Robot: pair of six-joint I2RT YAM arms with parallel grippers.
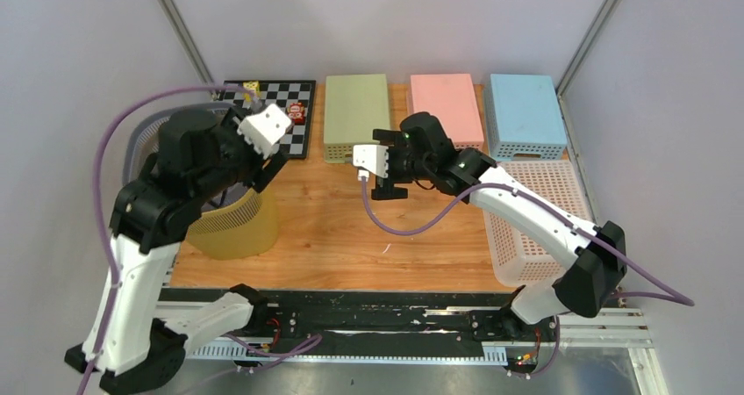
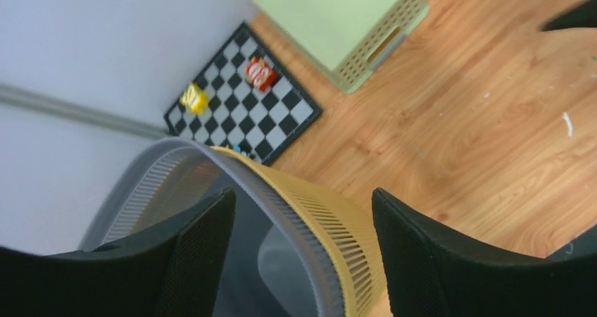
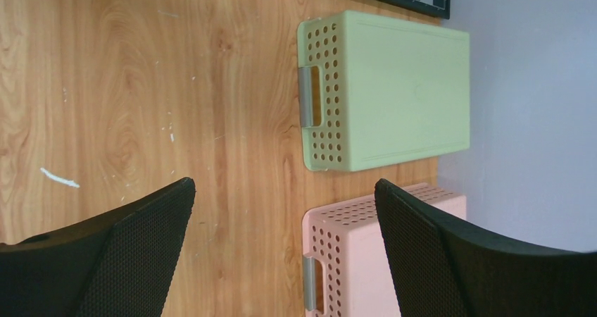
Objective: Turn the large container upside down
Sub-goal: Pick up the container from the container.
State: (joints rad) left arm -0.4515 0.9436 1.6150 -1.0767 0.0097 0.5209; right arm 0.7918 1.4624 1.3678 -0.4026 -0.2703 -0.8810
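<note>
As your left gripper [image 2: 301, 197] straddles the rim of the yellow basket [image 1: 235, 228], fingers spread and not yet pinching, the large container sits mouth-up at the near left of the table [image 1: 351, 246], with a grey basket [image 1: 140, 145] close against it. Securing the rim appears to be the step in hand; next, you likely need a firm pinch before tipping. Your right gripper [image 3: 285, 187] hovers mid-table, fingers spread, empty.

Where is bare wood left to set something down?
The centre of the table is bare, between the yellow basket on the left and the white basket on the right, in front of the green bin and pink bin. The back row, with checkerboard and blue bin, is crowded.
</note>
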